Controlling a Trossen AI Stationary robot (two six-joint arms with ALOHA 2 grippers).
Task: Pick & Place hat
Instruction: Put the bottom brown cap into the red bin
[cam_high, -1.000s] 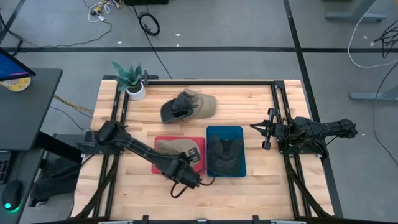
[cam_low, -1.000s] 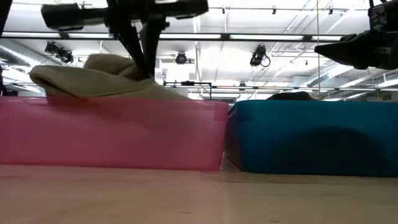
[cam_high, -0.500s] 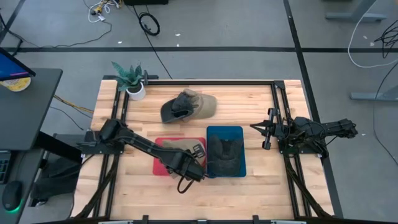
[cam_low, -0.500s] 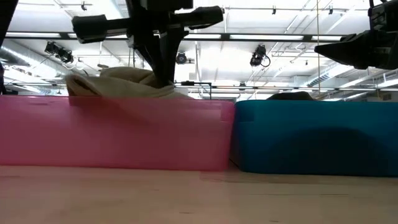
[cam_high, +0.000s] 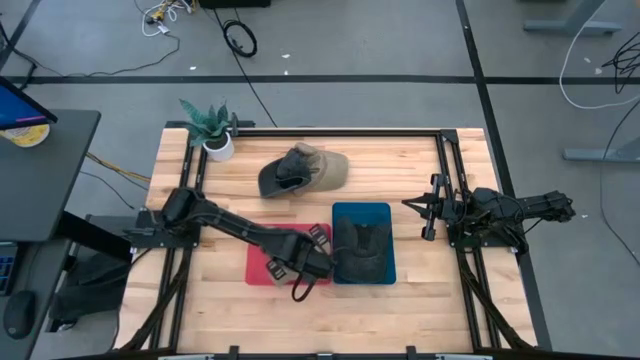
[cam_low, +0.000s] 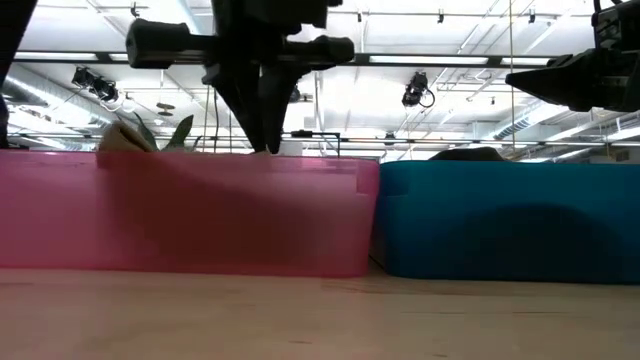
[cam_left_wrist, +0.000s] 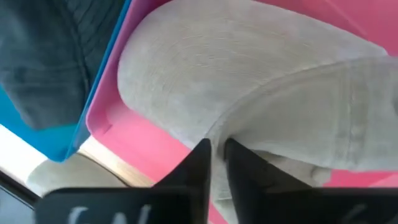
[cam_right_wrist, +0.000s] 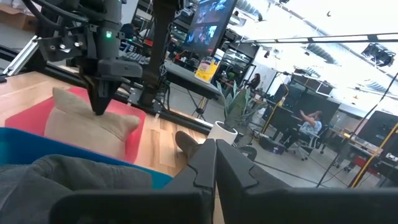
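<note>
Beige hat (cam_left_wrist: 261, 81) lies down inside the pink bin (cam_high: 258, 268), where it belongs. Left gripper (cam_left_wrist: 214, 155) pinches a fold, apparently to steady it while setting it down. Right gripper (cam_right_wrist: 214, 163), clenched on nothing, waits at the table's right edge.

Layout relative to the right-hand bin (cam_high: 383, 212)

Left-hand bin (cam_high: 256, 272) touches its left side; each bin has a hat in it: one (cam_high: 361, 249) in the right-hand bin, one (cam_left_wrist: 261, 93) in the left-hand bin under the left gripper (cam_high: 311, 257). Two more hats lie on the table (cam_high: 400, 160) behind, potted plant (cam_high: 211, 128) further back-left. Right gripper (cam_high: 422, 210) hangs to its right, off the bin.
</note>
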